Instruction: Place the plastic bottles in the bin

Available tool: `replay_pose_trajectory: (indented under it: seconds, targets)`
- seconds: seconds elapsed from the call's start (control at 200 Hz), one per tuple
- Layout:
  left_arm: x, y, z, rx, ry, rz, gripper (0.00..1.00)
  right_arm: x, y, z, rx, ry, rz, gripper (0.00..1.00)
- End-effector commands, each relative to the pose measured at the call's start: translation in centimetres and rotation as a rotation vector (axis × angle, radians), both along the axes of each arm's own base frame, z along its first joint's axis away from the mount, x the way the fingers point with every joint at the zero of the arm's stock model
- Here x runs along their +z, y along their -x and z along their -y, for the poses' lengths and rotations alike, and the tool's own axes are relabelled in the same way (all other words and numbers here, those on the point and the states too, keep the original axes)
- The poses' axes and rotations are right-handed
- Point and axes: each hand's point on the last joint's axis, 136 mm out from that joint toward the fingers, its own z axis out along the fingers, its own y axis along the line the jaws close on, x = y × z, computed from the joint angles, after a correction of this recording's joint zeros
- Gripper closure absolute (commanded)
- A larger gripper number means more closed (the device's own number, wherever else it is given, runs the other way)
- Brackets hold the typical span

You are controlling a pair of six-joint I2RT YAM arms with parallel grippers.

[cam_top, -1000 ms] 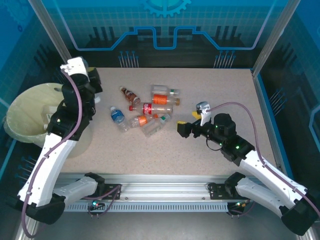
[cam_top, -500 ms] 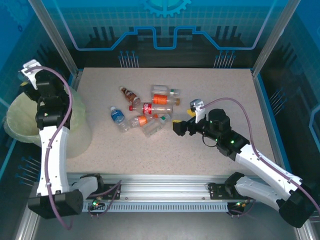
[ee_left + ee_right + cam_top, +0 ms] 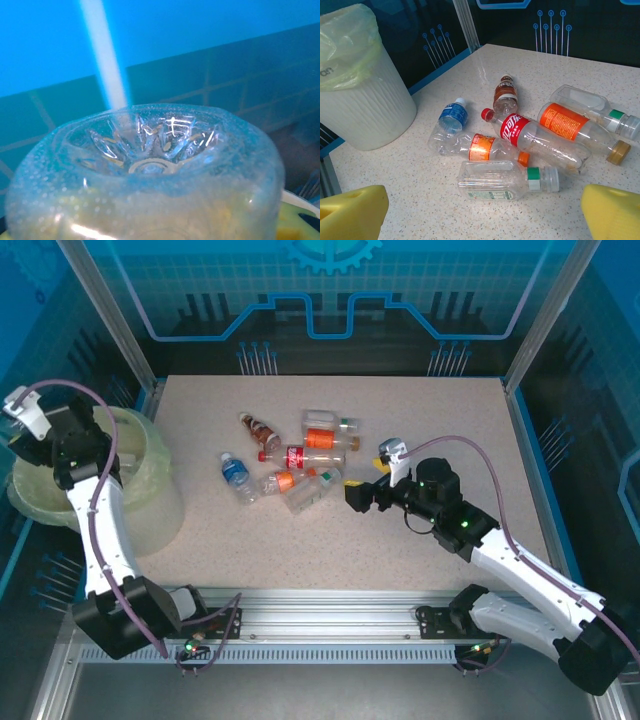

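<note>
Several clear plastic bottles lie clustered mid-table: a blue-label one (image 3: 451, 122), a red-label one (image 3: 540, 140), a small orange-label one (image 3: 485, 147), a larger orange-label one (image 3: 580, 125), a brown-label one (image 3: 506, 95) and two square green-banded ones (image 3: 505, 180). My right gripper (image 3: 481, 212) is open just short of the nearer square bottle, its yellow pads (image 3: 350, 210) either side; from above it (image 3: 362, 497) sits right of the cluster (image 3: 300, 462). My left gripper (image 3: 32, 438) is over the far-left rim of the pale bin (image 3: 140, 445), shut on a clear bottle (image 3: 150, 190) whose base faces the camera.
The bin (image 3: 365, 105), lined with a translucent bag, stands on the table's left edge. Blue enclosure walls and metal posts (image 3: 110, 310) ring the table. Bare speckled tabletop (image 3: 440, 420) lies to the right and front of the cluster.
The left arm has swung left from beside the table to over the bin, carrying its bottle. The right gripper has edged left toward the cluster, jaws still open.
</note>
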Motion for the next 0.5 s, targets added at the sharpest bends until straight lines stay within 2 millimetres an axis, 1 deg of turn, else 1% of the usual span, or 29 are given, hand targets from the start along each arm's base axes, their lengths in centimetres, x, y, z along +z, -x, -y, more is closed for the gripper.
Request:
replay_pose_trajectory:
  seconds: [0.0, 0.05, 0.125, 0.175, 0.205, 0.265, 0.315, 0.335, 0.375, 0.495]
  targets:
    - [-0.5, 0.2, -0.1, 0.046, 0.123, 0.200, 0.52, 1.9, 0.0, -0.2, 0.001, -0.027, 0.053, 0.00]
    - [-1.2, 0.2, -0.2, 0.079, 0.167, 0.254, 0.52, 1.9, 0.1, -0.3, 0.007, -0.030, 0.049, 0.00]
    - [-2.0, 0.9, -0.5, 0.167, 0.214, 0.332, 0.52, 1.9, 0.4, -0.4, 0.017, -0.028, 0.045, 0.00]
    - [-2.5, 1.4, -0.7, 0.232, 0.233, 0.378, 0.52, 2.0, 0.6, -0.2, 0.014, -0.024, 0.050, 0.00]
    - [-2.7, 1.7, -0.9, 0.266, 0.243, 0.405, 0.55, 2.0, 0.7, -0.1, 0.011, -0.021, 0.052, 0.00]
    - [-3.0, 1.8, -1.2, 0.312, 0.261, 0.429, 0.55, 2.1, 0.9, 0.3, 0.002, -0.017, 0.061, 0.00]
    - [-3.3, 2.1, -1.4, 0.356, 0.272, 0.437, 0.47, 2.1, 1.0, 0.6, -0.006, -0.016, 0.069, 0.00]
    - [-3.5, 2.2, -1.4, 0.371, 0.277, 0.437, 0.41, 2.2, 1.1, 0.7, -0.011, -0.018, 0.072, 0.00]
    - [-4.0, 2.3, -1.6, 0.395, 0.296, 0.442, 0.32, 2.2, 1.2, 1.0, -0.019, -0.018, 0.078, 0.00]
    - [-5.1, 1.6, -1.5, 0.388, 0.354, 0.449, 0.15, 2.4, 1.3, 1.5, -0.041, -0.025, 0.094, 0.00]
